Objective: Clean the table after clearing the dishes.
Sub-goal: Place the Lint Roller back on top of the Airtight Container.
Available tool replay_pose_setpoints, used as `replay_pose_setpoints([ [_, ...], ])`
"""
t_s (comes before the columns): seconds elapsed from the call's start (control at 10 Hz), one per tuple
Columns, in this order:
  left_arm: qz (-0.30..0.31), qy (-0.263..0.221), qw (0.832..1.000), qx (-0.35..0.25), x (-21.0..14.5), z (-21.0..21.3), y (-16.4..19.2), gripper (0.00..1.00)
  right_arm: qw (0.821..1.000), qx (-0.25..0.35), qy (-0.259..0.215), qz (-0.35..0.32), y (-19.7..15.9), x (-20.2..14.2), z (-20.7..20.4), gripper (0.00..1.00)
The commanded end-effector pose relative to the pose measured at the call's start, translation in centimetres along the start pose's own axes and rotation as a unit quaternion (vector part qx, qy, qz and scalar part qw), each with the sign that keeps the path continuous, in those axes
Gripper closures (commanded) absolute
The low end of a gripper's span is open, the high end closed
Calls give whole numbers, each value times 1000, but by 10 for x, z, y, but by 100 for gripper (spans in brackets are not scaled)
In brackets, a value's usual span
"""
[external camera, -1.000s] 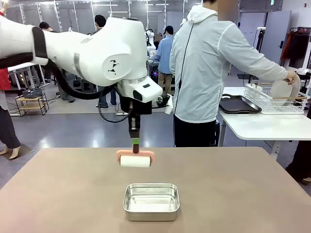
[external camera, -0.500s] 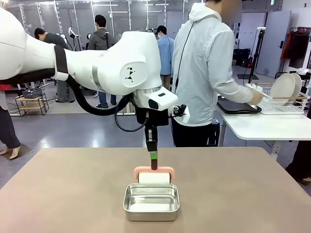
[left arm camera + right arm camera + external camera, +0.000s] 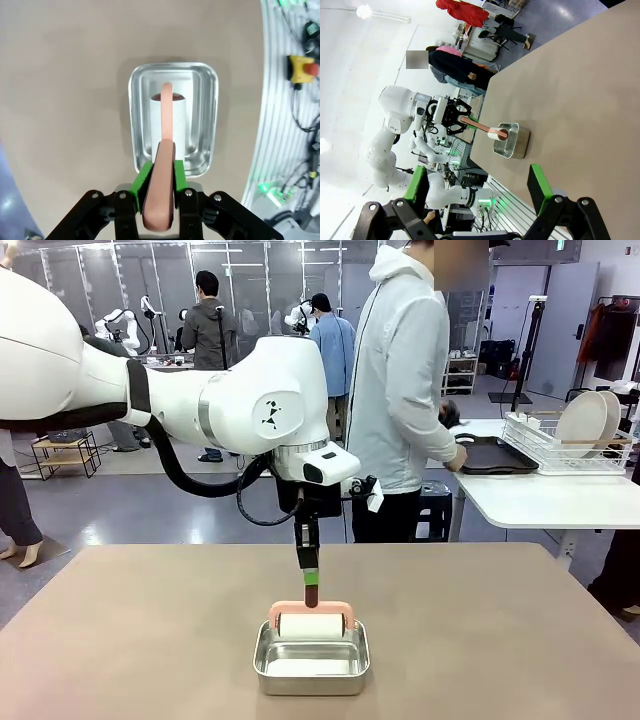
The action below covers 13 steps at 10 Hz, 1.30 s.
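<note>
Lying bare and matte across the foreground, the table (image 3: 120, 640), carrying just 1 steel pan (image 3: 311, 657) near its front middle. Standing well apart on the white side table (image 3: 540, 502) at the far right, the dishes (image 3: 583, 422), 2 white plates propped upright in a wire rack (image 3: 566, 447), apparently set there to get them off the surface being cleaned. Lying beside the rack, a dark tray (image 3: 490, 455), with the person's hand (image 3: 458, 453) resting at its edge.

Hanging straight over the pan, a pink-handled roller (image 3: 311, 622), its white drum still above the pan's rim, probably for parking or for wetting. Clamping the roller's handle between green pads (image 3: 142, 180), the left gripper (image 3: 308, 577), holding it vertical so the drum stays level and centred over the pan.

Waiting off to the side with jaws spread wide and nothing between them, the right gripper (image 3: 477, 187), looking across the table at the pan.
</note>
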State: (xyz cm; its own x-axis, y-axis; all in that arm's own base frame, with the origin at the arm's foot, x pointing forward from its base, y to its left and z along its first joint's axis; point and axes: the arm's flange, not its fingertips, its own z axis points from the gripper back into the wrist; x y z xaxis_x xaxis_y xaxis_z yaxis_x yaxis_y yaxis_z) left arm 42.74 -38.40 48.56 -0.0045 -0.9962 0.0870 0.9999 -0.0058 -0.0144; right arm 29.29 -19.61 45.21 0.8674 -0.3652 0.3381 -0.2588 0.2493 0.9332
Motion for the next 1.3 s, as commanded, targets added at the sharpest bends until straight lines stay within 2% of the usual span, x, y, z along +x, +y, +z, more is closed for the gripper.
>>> replay_pose_setpoints([
  [0.0,-5,-4,1000,-2,6,2,-6,77,1000,2,1,5,3,0,-1,0],
  [0.6,-25,-12,1000,-4,-9,-19,9,77,1000,2,1,5,3,0,-1,0],
  [1.0,-15,-28,999,-41,-23,-39,23,77,1000,2,1,5,3,0,-1,0],
  [1.2,-23,-28,998,-41,-24,-49,34,77,1000,2,1,5,3,0,-1,0],
])
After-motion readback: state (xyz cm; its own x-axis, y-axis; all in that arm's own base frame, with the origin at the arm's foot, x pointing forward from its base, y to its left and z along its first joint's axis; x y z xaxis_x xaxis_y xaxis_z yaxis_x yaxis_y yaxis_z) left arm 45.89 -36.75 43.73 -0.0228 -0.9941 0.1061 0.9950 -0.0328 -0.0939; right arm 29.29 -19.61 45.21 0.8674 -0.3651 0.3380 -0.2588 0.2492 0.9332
